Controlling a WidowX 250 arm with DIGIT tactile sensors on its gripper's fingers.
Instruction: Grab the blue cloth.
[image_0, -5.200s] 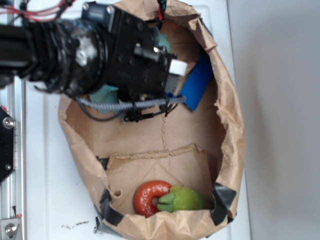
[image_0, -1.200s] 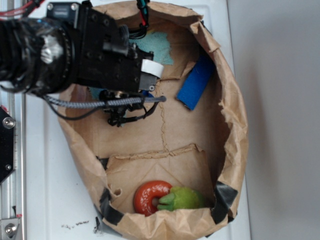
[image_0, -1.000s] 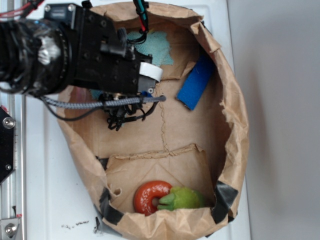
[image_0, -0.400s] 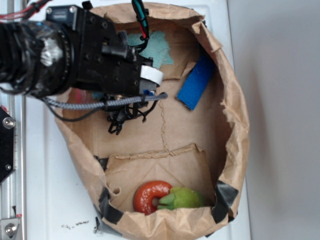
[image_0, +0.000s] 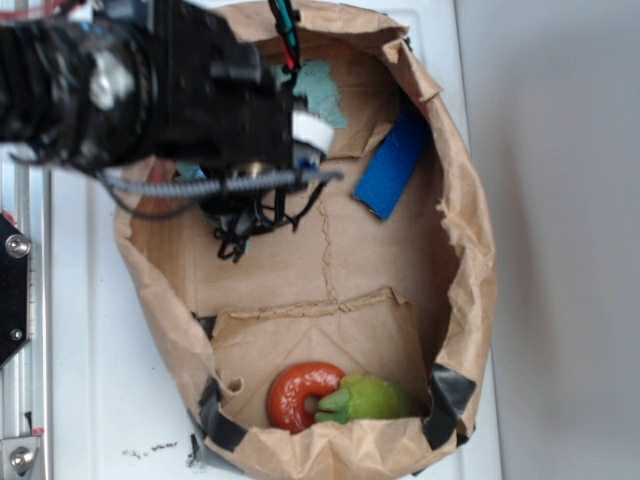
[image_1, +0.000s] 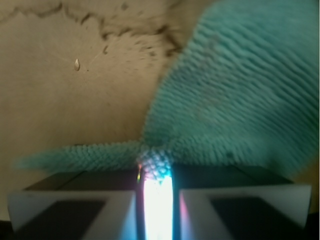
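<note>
Hiding most of blue cloth (image_0: 318, 88): gripper (image_1: 156, 192), pinching it.

White tabletop (image_0: 90, 350), brown paper bag (image_0: 465, 250) (taped corners) on it

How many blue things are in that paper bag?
2: the pale cloth at the top, caught in the pincer, and a bright block by the right wall. The arm may hide more.

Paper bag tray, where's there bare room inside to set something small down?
The brown paper bag tray has bare floor in the middle, between the royal-blue rectangular block and the orange ring with the green plush. The upper left is crowded: the claw pinches the teal terry cloth there.
</note>
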